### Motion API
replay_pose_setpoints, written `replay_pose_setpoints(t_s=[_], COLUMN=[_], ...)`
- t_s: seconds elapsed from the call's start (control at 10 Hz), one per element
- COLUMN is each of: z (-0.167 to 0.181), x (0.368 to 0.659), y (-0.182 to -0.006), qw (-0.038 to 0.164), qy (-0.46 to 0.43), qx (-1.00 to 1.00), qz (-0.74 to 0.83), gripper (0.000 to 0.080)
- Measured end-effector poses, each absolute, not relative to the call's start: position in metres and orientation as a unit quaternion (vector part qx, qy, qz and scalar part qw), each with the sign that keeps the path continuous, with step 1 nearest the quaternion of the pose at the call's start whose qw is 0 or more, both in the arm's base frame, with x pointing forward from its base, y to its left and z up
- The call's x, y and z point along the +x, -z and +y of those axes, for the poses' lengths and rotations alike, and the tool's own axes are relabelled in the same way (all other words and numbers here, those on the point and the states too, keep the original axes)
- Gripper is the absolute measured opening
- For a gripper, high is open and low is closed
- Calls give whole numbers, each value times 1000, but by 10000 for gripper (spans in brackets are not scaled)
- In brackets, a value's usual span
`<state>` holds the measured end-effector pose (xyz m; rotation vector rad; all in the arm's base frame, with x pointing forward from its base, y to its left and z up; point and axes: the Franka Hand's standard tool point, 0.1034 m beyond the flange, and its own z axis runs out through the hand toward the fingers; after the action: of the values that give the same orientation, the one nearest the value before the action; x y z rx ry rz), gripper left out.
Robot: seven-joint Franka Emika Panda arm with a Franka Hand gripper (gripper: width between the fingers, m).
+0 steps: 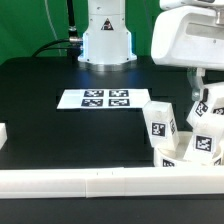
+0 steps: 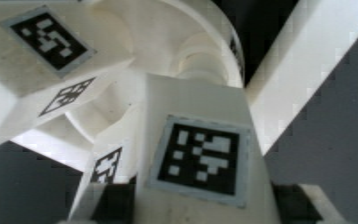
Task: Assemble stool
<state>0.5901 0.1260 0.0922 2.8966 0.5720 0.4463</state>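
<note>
My gripper [image 1: 199, 88] hangs at the exterior view's right, over a cluster of white stool parts. In the wrist view the gripper [image 2: 208, 206] is shut on a white block leg [image 2: 201, 140] with a black-and-white tag; a dark pad [image 2: 119, 200] presses on each side. That leg [image 1: 208, 110] stands tilted under the hand. Another tagged leg [image 1: 160, 122] stands to its left and a third tagged piece [image 1: 204, 146] sits below. The round seat [image 2: 179, 55] curves behind the held leg, touching it; in the exterior view it is mostly hidden among the legs [image 1: 176, 152].
The marker board [image 1: 105, 98] lies flat mid-table. A long white border rail [image 1: 90, 182] runs along the front edge, right by the stool parts. A white block [image 1: 3, 133] sits at the left edge. The robot base [image 1: 106, 40] stands at the back.
</note>
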Motion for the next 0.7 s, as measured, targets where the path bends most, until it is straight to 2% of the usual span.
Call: replay_pose_setpoints(t_s=[0.7], z=[128], x=[589], y=[-84], qw=[72], qy=[-178], qx=[962], qz=[196], gripper=[325])
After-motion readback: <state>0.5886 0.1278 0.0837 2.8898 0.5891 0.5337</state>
